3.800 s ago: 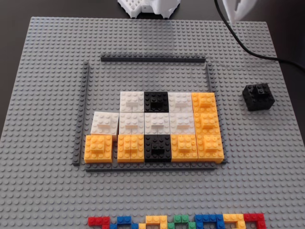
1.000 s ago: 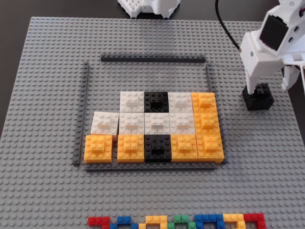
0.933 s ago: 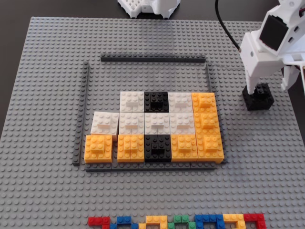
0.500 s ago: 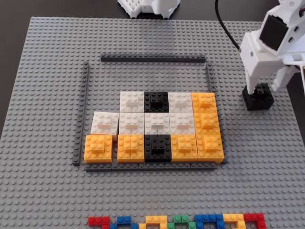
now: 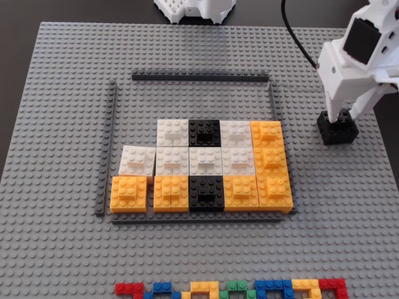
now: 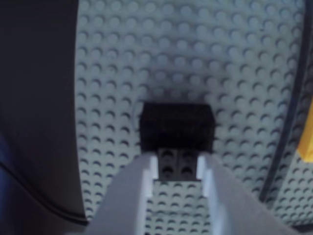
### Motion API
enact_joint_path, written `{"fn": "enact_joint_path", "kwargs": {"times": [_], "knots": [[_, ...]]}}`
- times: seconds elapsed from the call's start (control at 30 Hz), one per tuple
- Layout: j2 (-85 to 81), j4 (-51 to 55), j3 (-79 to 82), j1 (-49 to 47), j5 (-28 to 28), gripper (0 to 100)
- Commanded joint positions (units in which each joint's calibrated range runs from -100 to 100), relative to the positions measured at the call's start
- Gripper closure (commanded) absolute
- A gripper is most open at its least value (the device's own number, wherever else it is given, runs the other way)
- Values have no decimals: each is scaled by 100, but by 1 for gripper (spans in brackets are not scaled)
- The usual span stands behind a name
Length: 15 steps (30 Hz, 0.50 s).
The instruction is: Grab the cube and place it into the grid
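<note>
wrist view shows the white hand (image 6: 177, 169) clenched on the raised square atop the black cube (image 6: 176, 128), a finger pressed to each side. fixed view has the cube (image 5: 337, 129) sitting on the grey studded baseplate (image 5: 68, 75), well right of the grid (image 5: 199, 163) and outside its dark grey strips, the hand (image 5: 340, 119) reaching down onto it.

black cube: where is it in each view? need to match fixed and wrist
Fixed view: the cube sits on the grey baseplate right of the grid, with the gripper on its raised top.
Wrist view: the cube is centre frame, its raised top between the white fingers.
Shared landmark: the grid's orange blocks, at the wrist view's right edge.
</note>
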Motion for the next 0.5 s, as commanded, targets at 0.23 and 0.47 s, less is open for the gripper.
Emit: {"fn": "enact_joint_path", "kwargs": {"times": [0.23,0.47], "knots": [[-702,613,-958,102,83,95],[-1287,1145,-1619,190,190,96]]}}
